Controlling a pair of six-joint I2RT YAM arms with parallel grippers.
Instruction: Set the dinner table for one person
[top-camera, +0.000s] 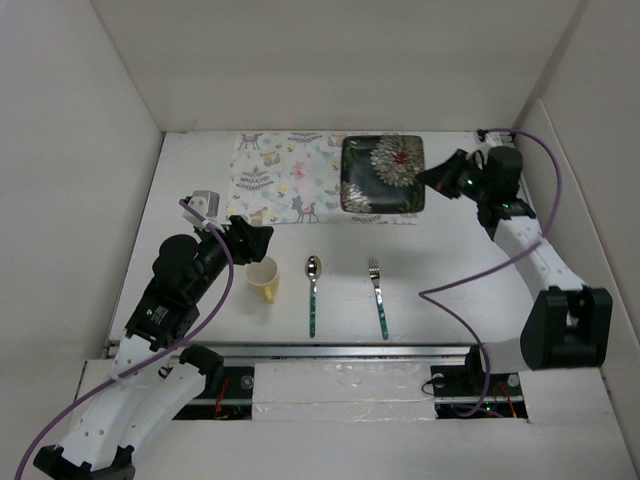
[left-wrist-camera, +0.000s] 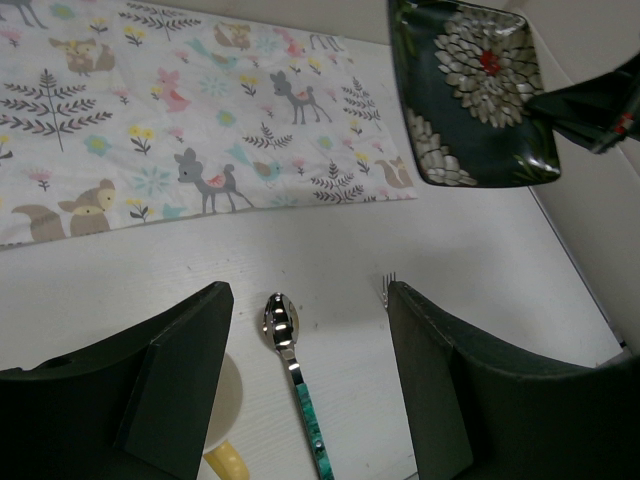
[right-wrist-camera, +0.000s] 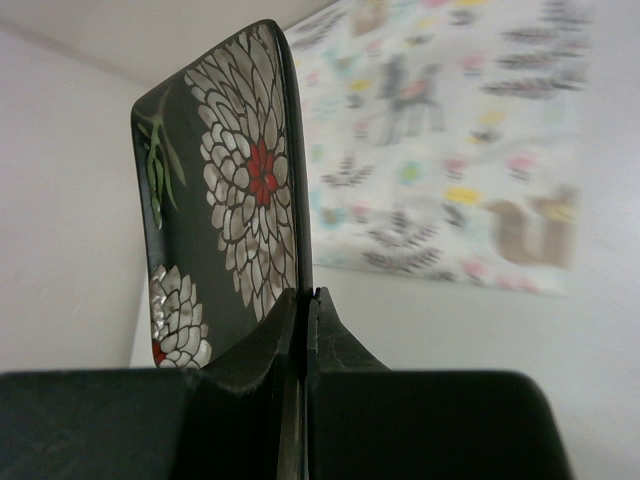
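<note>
**Surface and Arm Status**

Top view: the white surface (top-camera: 450, 270), walled by white panels, has a metal rail (top-camera: 340, 350) at its near edge. It carries a printed mat (top-camera: 285, 178); a dark plate is held above the mat's right part. Nearer lie a cup (top-camera: 263, 278), spoon (top-camera: 313, 290) and fork (top-camera: 377, 290). The left arm (top-camera: 185, 280) bends toward the cup. The right arm (top-camera: 530, 250) holds the plate's right edge.

Left wrist view: the left fingers (left-wrist-camera: 170, 380) stand wide above the spoon.

Right wrist view: the right fingers (right-wrist-camera: 340, 350) pinch the plate's rim.

A pastel animal-print mat (top-camera: 283, 178) lies at the back, with a dark floral plate (top-camera: 382, 175) held above its right part. Nearer sit a yellow cup (top-camera: 263, 277), spoon (top-camera: 312, 290) and fork (top-camera: 378, 295) in a row.
</note>
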